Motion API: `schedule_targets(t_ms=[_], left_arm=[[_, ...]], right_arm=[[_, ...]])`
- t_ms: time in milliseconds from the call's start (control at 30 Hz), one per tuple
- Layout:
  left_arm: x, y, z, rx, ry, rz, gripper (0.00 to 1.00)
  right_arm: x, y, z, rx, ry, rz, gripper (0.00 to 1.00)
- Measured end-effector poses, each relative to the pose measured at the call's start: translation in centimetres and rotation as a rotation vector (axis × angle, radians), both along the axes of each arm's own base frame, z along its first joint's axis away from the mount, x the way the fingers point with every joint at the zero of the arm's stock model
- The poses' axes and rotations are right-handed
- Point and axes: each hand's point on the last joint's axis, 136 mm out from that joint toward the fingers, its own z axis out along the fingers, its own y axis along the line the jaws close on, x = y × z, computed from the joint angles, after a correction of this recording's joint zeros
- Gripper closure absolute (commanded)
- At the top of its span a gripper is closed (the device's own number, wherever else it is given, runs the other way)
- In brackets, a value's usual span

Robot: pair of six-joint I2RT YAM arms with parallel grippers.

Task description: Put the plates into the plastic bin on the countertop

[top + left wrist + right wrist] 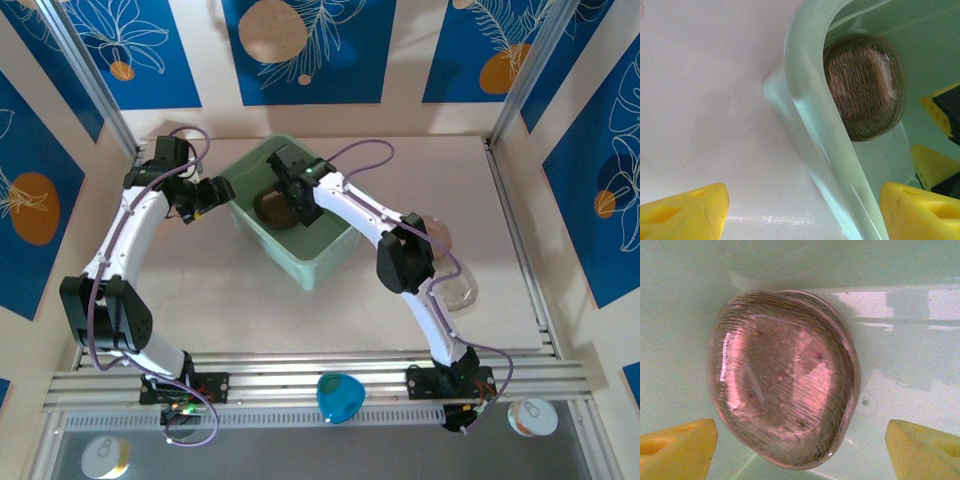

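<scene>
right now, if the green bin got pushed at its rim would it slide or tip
Probably slides, not tips: the plastic bin sits wide and flat on the smooth countertop. Likely light: thin translucent walls, only small plates inside. The rim might flex slightly.

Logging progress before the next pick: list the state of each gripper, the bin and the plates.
plastic bin, upright on the countertop.
brown plates, stacked on the bin's floor, held by nothing.
two loose plates, on the countertop right of the bin, not yet binned.
left gripper, open, fingers astride the bin's wall.
right gripper, open above the brown plates.
</scene>
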Motion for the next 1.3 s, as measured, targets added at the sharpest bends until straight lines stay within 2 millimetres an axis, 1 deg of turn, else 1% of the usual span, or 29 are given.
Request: schedule_targets(t_ms=[100,267,433,500,567,733,800,867,967,1000,1033,1133,1233,1300], left_arm=[[0.0,0.0,0.1,-0.001,-0.001,0.002,0.21],[0.1,0.0,0.1,-0.001,-0.003,0.002,0.21],[0.2,0.0,0.5,-0.002,-0.014,0.002,0.21],[0.3,0.0,0.6,-0.002,-0.017,0.002,0.21],[0.3,0.0,0.5,-0.002,-0.017,0.001,0.21],[0.4,0.0,0.4,0.003,-0.016,0.001,0.21],[0.5,0.1,0.2,0.008,-0.009,0.003,0.21],[0.5,0.1,-0.1,0.009,-0.001,0.003,0.21],[0.7,0.1,-0.7,0.013,0.014,0.004,0.21],[0.8,0.1,-0.9,0.013,0.018,0.004,0.21],[0.8,0.1,-1.0,0.013,0.021,0.004,0.21],[1.0,0.1,-1.1,0.014,0.025,0.005,0.21],[1.2,0.2,-1.1,0.016,0.025,0.006,0.21],[1.2,0.2,-1.2,0.017,0.026,0.006,0.21]], right_arm=[[0.2,0.1,1.4,-0.005,-0.034,0.036,0.12],[0.4,0.0,3.1,-0.044,-0.087,0.126,0.17],[0.7,0.3,5.0,-0.053,-0.133,0.261,0.27],[0.7,0.6,5.2,-0.036,-0.132,0.332,0.34],[0.8,0.7,5.2,-0.021,-0.125,0.407,0.39],[0.6,0.9,5.0,-0.027,-0.118,0.602,0.40],[0.6,1.4,4.6,-0.030,-0.116,0.673,0.40],[0.3,2.1,3.6,-0.031,-0.103,0.750,0.42],[-0.2,2.7,1.3,-0.031,-0.062,0.834,0.45],[-0.4,2.8,0.3,-0.032,-0.041,0.854,0.48],[-0.6,2.8,-0.7,-0.034,-0.020,0.868,0.50],[-0.8,2.8,-3.1,-0.047,0.022,0.900,0.50],[-0.9,2.9,-4.7,-0.058,0.040,0.925,0.50],[-0.6,3.1,-5.4,-0.066,0.038,0.937,0.50]])
